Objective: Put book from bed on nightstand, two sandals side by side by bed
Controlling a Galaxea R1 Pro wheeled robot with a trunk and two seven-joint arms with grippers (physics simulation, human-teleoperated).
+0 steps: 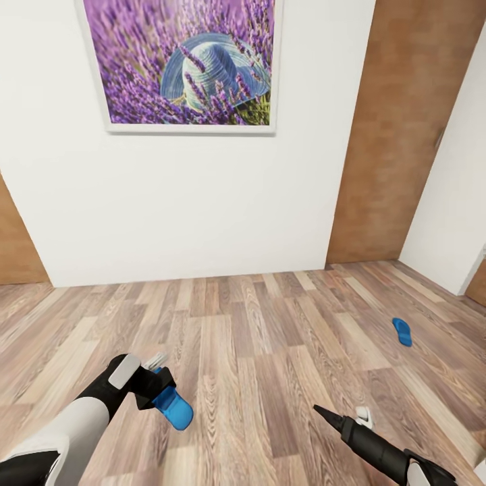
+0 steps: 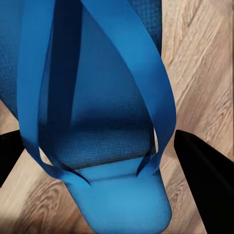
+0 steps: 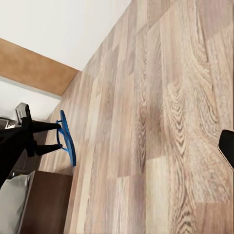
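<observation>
Head view: left tool (image 1: 160,390) grips one blue sandal (image 1: 173,410) above the plank floor (image 1: 256,337). Right tool (image 1: 324,413) hangs low, and I cannot tell its state. Farther right, the second sandal (image 1: 402,331) lies near the brown door (image 1: 398,135).

In the left wrist view the held sandal (image 2: 102,146) runs off the top edge, and the left gripper's (image 2: 105,161) 2 fingers (image 2: 204,180) are cut by the side edges. In the head view the far sandal (image 1: 402,331) is too small to show its straps. The picture (image 1: 183,62) is cropped at the top, and the right gripper (image 1: 344,413) is partly cut off, its jaws unclear.
</observation>
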